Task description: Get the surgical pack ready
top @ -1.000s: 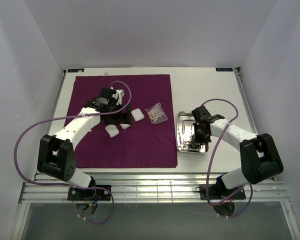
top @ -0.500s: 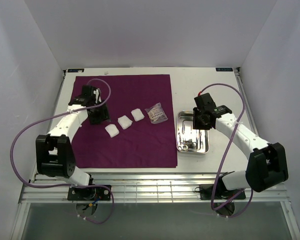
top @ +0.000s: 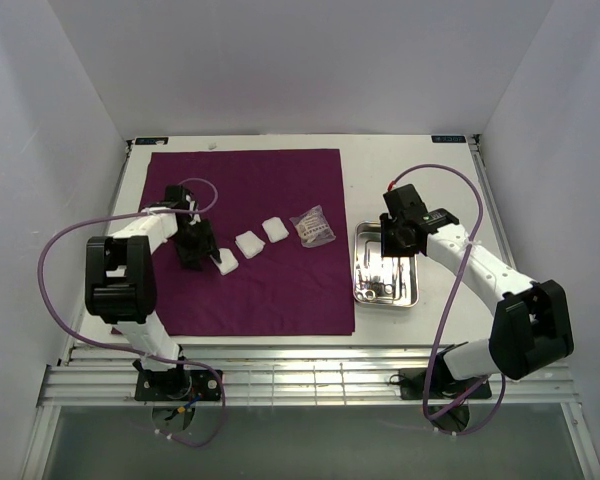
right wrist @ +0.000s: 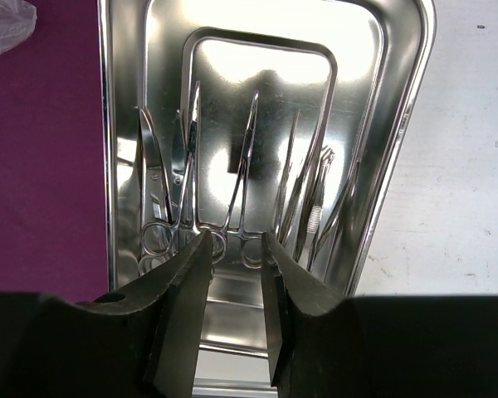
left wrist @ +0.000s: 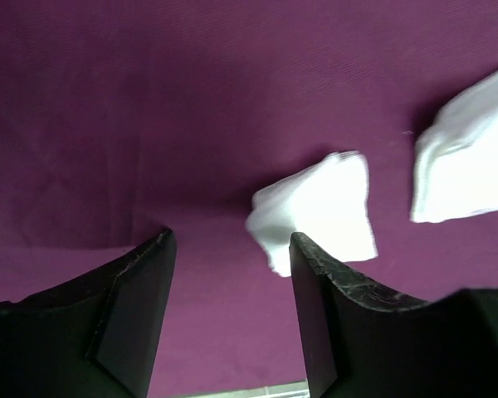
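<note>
One large purple cloth [top: 270, 290] lies flat, the steel tray [top: 406, 292] just off its right edge. We judge loading underway: our left gripper [left wrist: 231, 240] hangs spread and empty beside a gauze pad [left wrist: 319, 207]; our right gripper [right wrist: 235, 240], slightly parted and empty, must descend onto the instruments [right wrist: 247, 157].

The deep-purple cloth [top: 280, 290] lay spread flat as a square on the bench [top: 410, 180]. Three white gauze pads [top: 249, 244] sat on it in a slanting row across its middle, close together but apart. The small steel tray [top: 408, 290] stood hard against the cloth's right edge. Slim metal instruments [top: 380, 285] lay lengthwise inside it, with their ring handles toward the cloth's near side.
</note>
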Robot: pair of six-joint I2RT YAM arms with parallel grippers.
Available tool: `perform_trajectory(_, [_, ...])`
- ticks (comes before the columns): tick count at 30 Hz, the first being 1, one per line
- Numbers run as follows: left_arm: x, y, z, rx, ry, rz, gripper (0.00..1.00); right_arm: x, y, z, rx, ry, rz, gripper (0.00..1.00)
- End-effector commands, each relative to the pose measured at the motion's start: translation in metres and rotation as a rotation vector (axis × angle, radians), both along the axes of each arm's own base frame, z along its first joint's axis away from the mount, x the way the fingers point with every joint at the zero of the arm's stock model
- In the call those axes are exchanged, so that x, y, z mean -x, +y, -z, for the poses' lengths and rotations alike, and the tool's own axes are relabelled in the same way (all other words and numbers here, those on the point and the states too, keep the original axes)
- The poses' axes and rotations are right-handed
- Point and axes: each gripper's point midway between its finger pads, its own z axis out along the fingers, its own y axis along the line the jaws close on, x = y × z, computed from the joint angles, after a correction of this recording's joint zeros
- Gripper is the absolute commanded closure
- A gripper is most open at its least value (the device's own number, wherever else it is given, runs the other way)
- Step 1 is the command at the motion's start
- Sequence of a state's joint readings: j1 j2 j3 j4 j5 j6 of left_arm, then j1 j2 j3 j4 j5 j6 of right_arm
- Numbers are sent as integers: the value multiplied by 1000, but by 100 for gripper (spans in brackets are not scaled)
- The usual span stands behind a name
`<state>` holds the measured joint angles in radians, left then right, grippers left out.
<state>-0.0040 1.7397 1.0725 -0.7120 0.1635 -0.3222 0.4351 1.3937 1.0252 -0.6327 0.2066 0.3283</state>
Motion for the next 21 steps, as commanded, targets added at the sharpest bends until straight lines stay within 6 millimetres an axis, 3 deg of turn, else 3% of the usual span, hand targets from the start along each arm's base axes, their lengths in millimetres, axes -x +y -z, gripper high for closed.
perform_trajectory(1, [-20, -14, -12, 73, -72, 23, 32, -7, 3, -15, -10, -56, -16, 64])
perform_trajectory(10, [-19, -20, -9, 111, -84, 29, 39, -2, 1, -9, -9, -34, -4, 64])
perform_trajectory(15, [-29, -26, -9, 136, -118, 43, 41, -4, 3, -10, -13, -33, -6, 64])
perform_trajectory(21, [-30, -28, 4, 148, -78, 27, 45, -5, 1, -12, -3, -33, -4, 64])
